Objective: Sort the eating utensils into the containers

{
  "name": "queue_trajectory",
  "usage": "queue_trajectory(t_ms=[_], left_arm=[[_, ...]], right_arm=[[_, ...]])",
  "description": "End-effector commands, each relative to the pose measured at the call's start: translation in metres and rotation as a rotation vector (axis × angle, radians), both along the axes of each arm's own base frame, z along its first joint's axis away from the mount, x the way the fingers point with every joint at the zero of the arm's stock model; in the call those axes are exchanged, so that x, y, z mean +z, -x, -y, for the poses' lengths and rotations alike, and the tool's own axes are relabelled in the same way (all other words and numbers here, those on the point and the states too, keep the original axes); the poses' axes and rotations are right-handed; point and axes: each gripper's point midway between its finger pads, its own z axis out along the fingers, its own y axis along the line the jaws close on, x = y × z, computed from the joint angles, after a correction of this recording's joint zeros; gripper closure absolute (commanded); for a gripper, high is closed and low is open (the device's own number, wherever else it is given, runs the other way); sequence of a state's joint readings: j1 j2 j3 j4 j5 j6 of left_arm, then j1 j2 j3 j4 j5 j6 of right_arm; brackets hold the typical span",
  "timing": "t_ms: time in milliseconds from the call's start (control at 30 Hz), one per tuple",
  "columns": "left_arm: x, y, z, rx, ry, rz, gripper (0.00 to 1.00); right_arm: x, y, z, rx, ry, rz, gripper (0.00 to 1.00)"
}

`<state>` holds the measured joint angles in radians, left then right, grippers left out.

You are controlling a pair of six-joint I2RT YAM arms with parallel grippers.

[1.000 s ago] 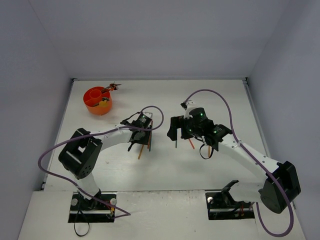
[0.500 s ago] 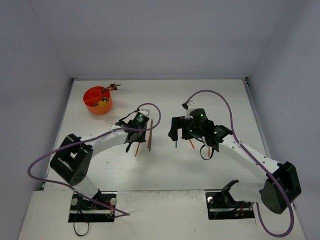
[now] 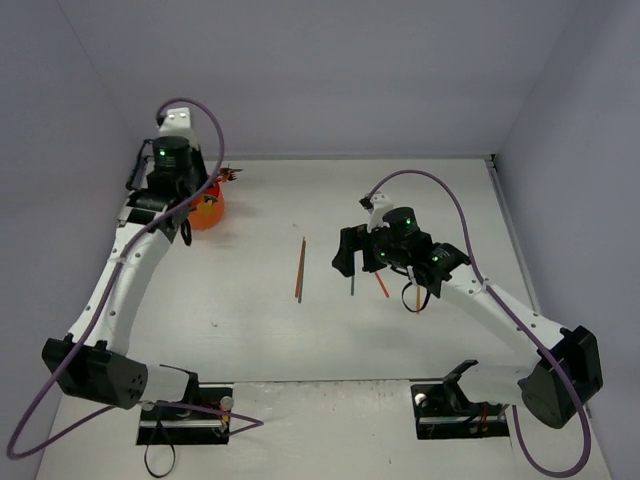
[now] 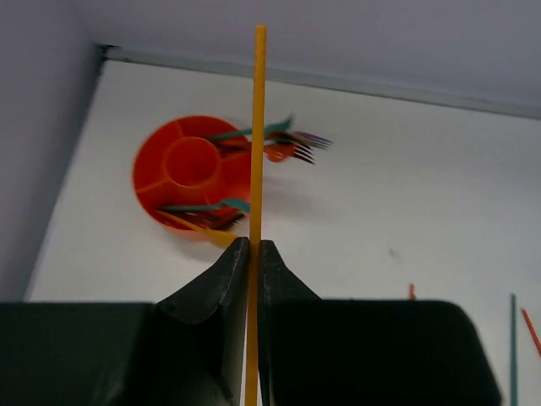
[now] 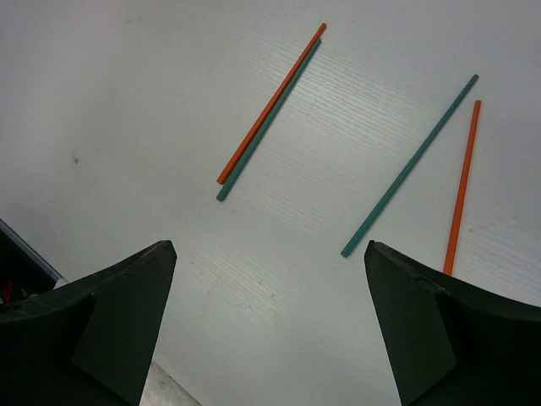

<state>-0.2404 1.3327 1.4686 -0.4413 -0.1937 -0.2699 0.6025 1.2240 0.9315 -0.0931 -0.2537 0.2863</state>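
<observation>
Pale grey walls enclose a white bench. The left end effector is closed on a yellow chopstick, which is pinched between the two black fingers and is held pointing straight out past their tips. Ahead of and below that end effector an orange-red cup is seen, divided into a round middle well and outer compartments. Teal, orange and dark forks are lodged in the compartment on its far right side, their heads jutting out over the rim. More utensils, among them a teal one, are lodged in the near compartment. Both bunches are seen behind the line of the held chopstick in the wrist view. In the top view part of the cup is hidden by the left arm.

The right end effector is held wide open above the bench, with nothing between its fingers. Ahead of it to the left, an orange chopstick and a teal chopstick are laid touching, side by side. Ahead to the right, a second teal chopstick and a second orange chopstick are laid near each other but apart.
</observation>
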Motion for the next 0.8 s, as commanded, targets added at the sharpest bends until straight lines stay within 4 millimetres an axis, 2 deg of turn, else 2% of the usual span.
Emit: queue_trajectory(t_ms=[0, 67, 167, 333, 467, 533, 633, 767], left_arm=[[0.032, -0.042, -0.061, 0.053, -0.018, 0.103, 1.00], [0.042, -0.064, -0.092, 0.093, -0.038, 0.157, 1.00], [0.041, -0.093, -0.118, 0.085, -0.026, 0.197, 1.00], [0.024, -0.141, -0.163, 0.097, -0.023, 0.243, 1.00], [0.018, -0.170, -0.174, 0.068, -0.036, 0.304, 1.00], [-0.003, -0.185, -0.176, 0.051, -0.036, 0.278, 1.00], [-0.015, -0.196, -0.174, 0.028, -0.023, 0.276, 1.00], [-0.020, -0.203, -0.170, 0.004, -0.025, 0.290, 1.00]], right_arm=[[0.035, -0.004, -0.014, 0.059, -0.076, 0.068, 0.08], [0.032, -0.006, -0.014, 0.060, -0.064, 0.069, 0.08], [0.029, -0.013, -0.014, 0.045, -0.046, 0.062, 0.09], [0.024, -0.021, -0.015, 0.001, -0.044, 0.038, 0.09], [0.019, -0.025, -0.016, -0.009, -0.035, 0.025, 0.09], [0.015, -0.027, -0.015, -0.015, -0.023, 0.020, 0.09], [0.010, -0.030, -0.013, -0.031, -0.017, 0.006, 0.09], [0.004, -0.035, -0.014, -0.035, -0.008, -0.007, 0.09]])
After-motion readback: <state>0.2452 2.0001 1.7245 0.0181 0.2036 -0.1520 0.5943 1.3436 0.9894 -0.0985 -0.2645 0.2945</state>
